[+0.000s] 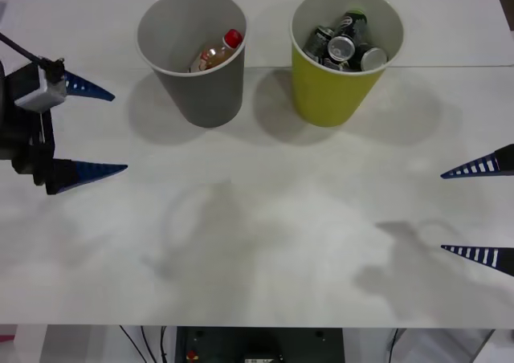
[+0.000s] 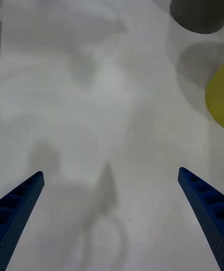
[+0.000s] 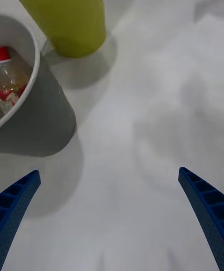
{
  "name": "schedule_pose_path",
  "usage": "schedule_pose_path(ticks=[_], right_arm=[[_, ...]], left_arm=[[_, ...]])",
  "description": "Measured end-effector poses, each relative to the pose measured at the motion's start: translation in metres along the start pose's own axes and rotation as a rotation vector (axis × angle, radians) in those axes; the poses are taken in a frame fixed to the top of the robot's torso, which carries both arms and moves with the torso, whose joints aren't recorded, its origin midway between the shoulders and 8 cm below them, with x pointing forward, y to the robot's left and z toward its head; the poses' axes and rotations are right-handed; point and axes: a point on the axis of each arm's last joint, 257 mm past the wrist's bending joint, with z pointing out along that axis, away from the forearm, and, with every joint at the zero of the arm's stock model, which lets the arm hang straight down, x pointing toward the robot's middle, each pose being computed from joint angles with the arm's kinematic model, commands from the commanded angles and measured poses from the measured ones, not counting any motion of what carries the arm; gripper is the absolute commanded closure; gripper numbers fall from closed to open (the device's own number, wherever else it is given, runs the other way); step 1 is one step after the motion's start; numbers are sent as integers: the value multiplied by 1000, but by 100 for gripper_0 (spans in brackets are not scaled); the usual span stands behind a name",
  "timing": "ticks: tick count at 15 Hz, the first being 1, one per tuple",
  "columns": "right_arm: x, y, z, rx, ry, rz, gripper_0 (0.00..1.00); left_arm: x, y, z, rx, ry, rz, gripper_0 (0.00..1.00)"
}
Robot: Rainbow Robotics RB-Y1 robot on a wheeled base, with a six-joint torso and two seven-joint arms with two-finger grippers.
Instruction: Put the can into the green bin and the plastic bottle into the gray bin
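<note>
Front view: plastic bottle (image 1: 215, 55) lies tilted in gray bin (image 1: 193, 96), cap toward 1 o'clock; can (image 1: 341, 48) rests among others, probably, in green bin (image 1: 331, 98). Left gripper (image 1: 96, 130) at 9 o'clock, right gripper (image 1: 477, 211) at 4 o'clock.

Wrist views: both jaws spread, empty, over bare white worktop (image 2: 112, 112).

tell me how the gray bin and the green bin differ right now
Colour: the gray bin is gray outside, the green bin yellow-green.
Contents: the gray bin holds one plastic bottle with a red cap, leaning against its wall; the green bin holds several cans piled together.
Position: the gray bin stands toward the robot's left, the green bin toward its right, apart from each other.
Both are upright, tapered cups of similar size with pale insides, on the white table.
</note>
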Motion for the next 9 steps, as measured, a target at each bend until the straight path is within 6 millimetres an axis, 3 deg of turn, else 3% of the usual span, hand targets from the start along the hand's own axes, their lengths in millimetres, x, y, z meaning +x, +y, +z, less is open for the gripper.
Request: schedule_pose_path(ticks=[4, 9], right_arm=[[0, 0, 0, 0, 0, 0, 0], [0, 0, 0, 0, 0, 0, 0]], left_arm=[[29, -35, -16, 44, 36, 86, 0], [42, -68, -17, 41, -31, 72, 0]])
